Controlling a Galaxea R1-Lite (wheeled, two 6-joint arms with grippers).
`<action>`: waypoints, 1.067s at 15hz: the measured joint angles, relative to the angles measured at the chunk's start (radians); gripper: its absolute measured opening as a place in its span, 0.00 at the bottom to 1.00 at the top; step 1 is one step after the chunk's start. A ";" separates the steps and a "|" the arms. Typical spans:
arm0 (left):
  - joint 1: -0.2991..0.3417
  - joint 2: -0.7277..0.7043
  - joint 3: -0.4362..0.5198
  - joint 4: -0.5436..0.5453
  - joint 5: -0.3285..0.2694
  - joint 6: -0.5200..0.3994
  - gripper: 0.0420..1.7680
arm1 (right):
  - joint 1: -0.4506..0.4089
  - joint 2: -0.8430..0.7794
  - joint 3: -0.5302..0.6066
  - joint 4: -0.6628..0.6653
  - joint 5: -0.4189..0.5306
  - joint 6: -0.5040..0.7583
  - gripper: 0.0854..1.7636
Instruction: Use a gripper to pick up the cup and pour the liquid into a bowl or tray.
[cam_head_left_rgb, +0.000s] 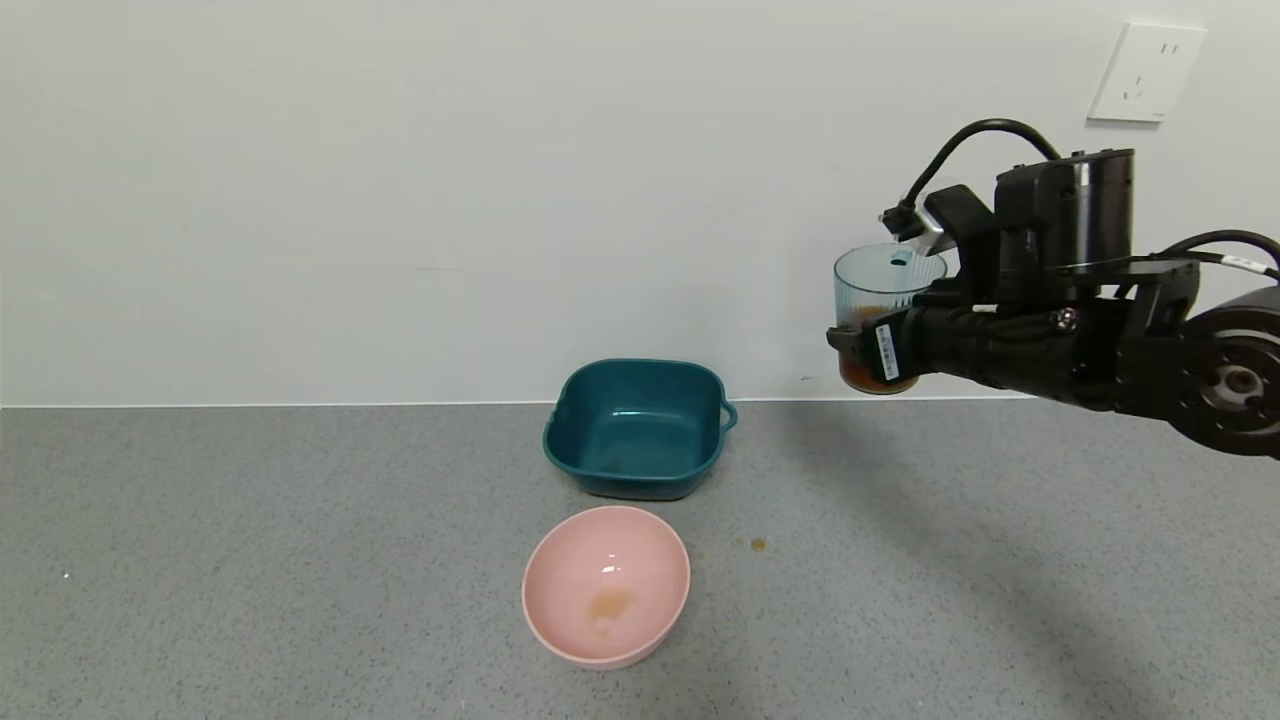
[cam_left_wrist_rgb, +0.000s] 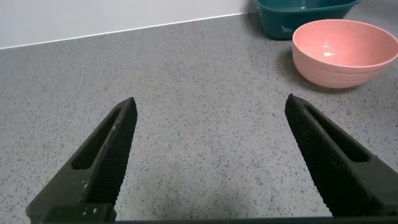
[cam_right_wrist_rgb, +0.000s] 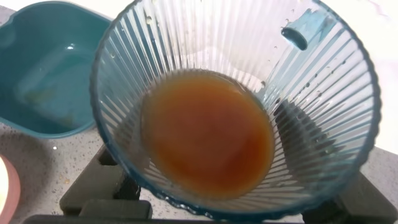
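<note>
1. A grey speckled counter (cam_head_left_rgb: 250, 560) runs up to a plain white wall (cam_head_left_rgb: 400, 180). A white socket (cam_head_left_rgb: 1146, 72) sits on the wall at about 1 o'clock.
2. The right gripper (cam_head_left_rgb: 862, 352) is up in the air at about 3 o'clock, well above the counter. Its fingers are clamped on the sides of the cup (cam_head_left_rgb: 885, 290).
3. The cup stands upright in the grip. It is clear, blue-grey and ribbed.
4. The tea (cam_right_wrist_rgb: 208, 134) lies in the bottom of the cup. It is orange-brown and fills only the low part.
5. The basin (cam_head_left_rgb: 585, 415) is dark teal with rounded corners. It sits on the counter near the wall, in the middle of the head view. It is at about 8 o'clock from the cup, and the cup is not over it.
6. The pink bowl (cam_head_left_rgb: 560, 560) sits just in front of the basin, at 6 o'clock from it. The two look very close, but I cannot tell if they touch. A small brown smear (cam_head_left_rgb: 608, 606) lies inside the bowl.
7. A few brown drops (cam_head_left_rgb: 757, 544) lie on the counter, at 3 o'clock from the bowl.
8. The left gripper (cam_left_wrist_rgb: 208, 162) hangs well above bare counter. Its fingers are wide apart and hold nothing. The bowl and the basin lie farther off from it.
</note>
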 joint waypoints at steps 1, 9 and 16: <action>0.000 0.000 0.000 0.000 0.000 0.000 0.97 | 0.011 0.019 -0.026 0.021 -0.004 -0.007 0.75; 0.000 0.000 0.000 0.000 0.000 0.000 0.97 | 0.061 0.143 -0.191 0.106 -0.078 -0.123 0.75; 0.000 0.000 0.000 0.000 0.000 0.000 0.97 | 0.120 0.254 -0.365 0.241 -0.117 -0.127 0.75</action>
